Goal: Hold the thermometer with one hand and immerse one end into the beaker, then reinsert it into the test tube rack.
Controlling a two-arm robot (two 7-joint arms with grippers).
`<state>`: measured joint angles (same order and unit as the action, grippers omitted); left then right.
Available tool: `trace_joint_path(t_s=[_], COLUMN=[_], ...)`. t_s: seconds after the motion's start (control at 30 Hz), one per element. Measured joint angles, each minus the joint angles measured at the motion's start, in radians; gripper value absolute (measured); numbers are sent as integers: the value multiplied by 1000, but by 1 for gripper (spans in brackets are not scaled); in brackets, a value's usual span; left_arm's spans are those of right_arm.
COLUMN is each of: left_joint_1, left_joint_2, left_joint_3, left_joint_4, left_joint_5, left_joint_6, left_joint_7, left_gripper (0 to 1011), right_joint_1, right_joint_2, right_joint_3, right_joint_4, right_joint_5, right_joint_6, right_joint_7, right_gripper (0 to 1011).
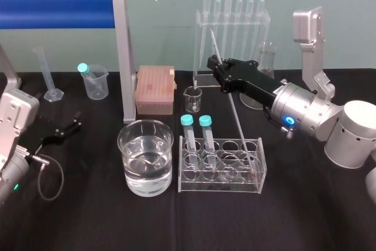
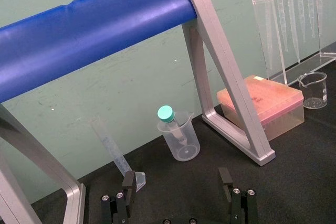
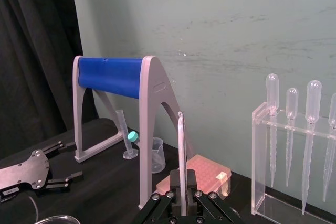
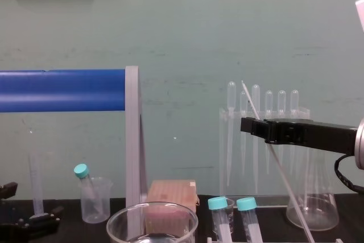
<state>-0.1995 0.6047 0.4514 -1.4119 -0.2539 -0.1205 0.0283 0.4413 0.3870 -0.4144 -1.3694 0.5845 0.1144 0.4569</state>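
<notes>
Jaws of the right gripper (image 1: pixel 217 63) are closed on the thermometer (image 1: pixel 238 119), pinching it near its upper part, with a short length of rod standing out above them. In the right wrist view the rod rises straight up from between the closed jaws. Seen from the head, the thermometer leans with its top toward 11 o'clock. Its lower end sits in a hole at the 3 o'clock end of the test tube rack (image 1: pixel 220 184). Two teal-capped tubes (image 1: pixel 205 133) stand at the rack's 9 o'clock end. The right arm reaches in from 3 o'clock, above the rack. The beaker (image 1: pixel 123 156), partly filled with clear liquid, stands just beside the rack at its 9 o'clock, apart from the rod. A pipette stand (image 1: pixel 232 22) is at the rack's 12 o'clock. The left gripper (image 1: pixel 67 127) hovers above the black surface (image 1: pixel 88 216) at 9 o'clock, jaws apart and holding nothing.
</notes>
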Motion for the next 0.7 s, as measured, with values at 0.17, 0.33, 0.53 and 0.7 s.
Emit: trace_joint_path(t_s=[0.17, 0.33, 0.53, 0.7], left_joint_1=[0, 0, 0, 0], left_joint_2=[0, 0, 0, 0], left_joint_3=[0, 0, 0, 0], left_joint_4=[0, 0, 0, 0], left_joint_5=[0, 0, 0, 0], left_joint_6=[0, 0, 0, 0], left_joint_7=[0, 0, 0, 0], left_gripper=[1008, 1008, 1008, 1008], right_joint_1=[0, 0, 0, -3], right_joint_2=[0, 0, 0, 1], right_joint_3=[0, 0, 0, 4], right_joint_4=[0, 0, 0, -6], right_joint_5=[0, 0, 0, 6], right_joint_6=[0, 0, 0, -5], right_joint_7=[0, 0, 0, 1], right_gripper=[56, 56, 56, 56])
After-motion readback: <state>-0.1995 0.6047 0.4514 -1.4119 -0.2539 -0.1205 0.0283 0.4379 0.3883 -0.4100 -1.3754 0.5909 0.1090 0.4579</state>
